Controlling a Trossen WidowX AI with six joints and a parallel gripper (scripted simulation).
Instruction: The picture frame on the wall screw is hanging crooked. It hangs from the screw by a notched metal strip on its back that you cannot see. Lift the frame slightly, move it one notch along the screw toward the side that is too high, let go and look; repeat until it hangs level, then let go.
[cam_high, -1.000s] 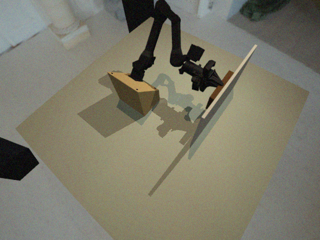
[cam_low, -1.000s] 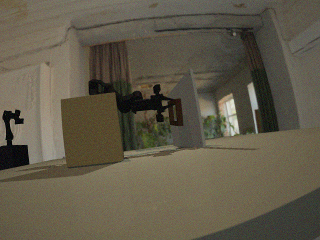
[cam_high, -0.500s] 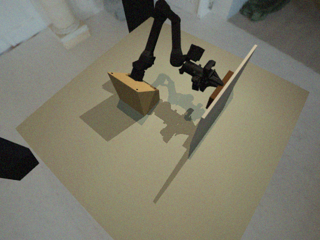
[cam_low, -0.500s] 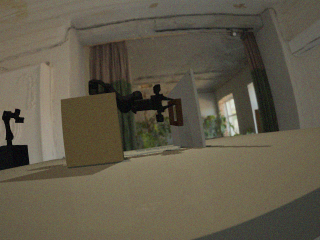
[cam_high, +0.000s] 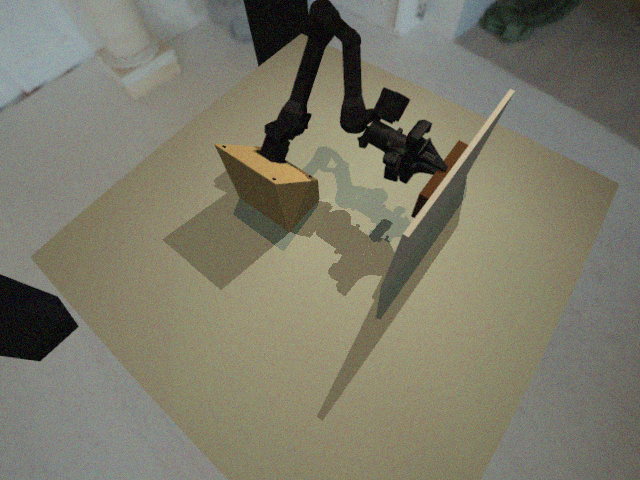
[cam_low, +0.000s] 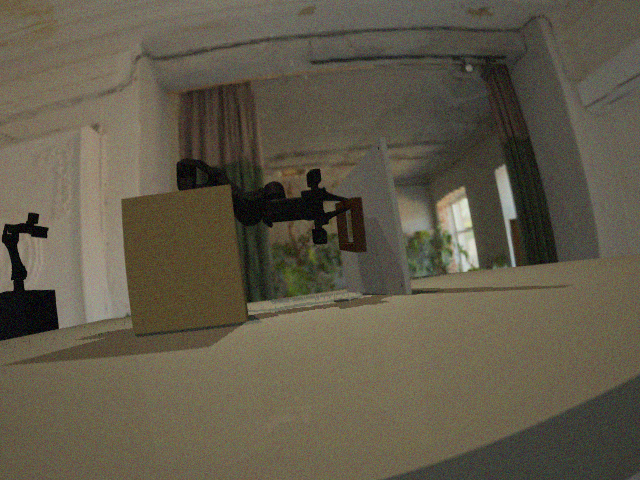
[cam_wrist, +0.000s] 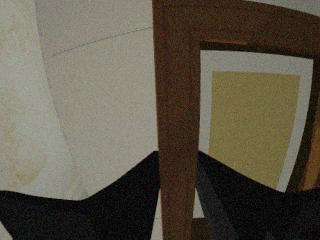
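The brown picture frame is against the upright wall panel. My gripper is shut on the frame's left side bar, as the wrist view shows, with one finger on each side of it. In that view the side bar is nearly upright and the top bar slopes slightly down to the right. Inside it are a white border and a yellow picture. The screw and notched strip are hidden, and I cannot tell whether the frame hangs level.
A tan block stands behind the gripper, with an arm base on it in the top view. A black shape is at the left edge. A small dark arm on a black box is at far left in the exterior view.
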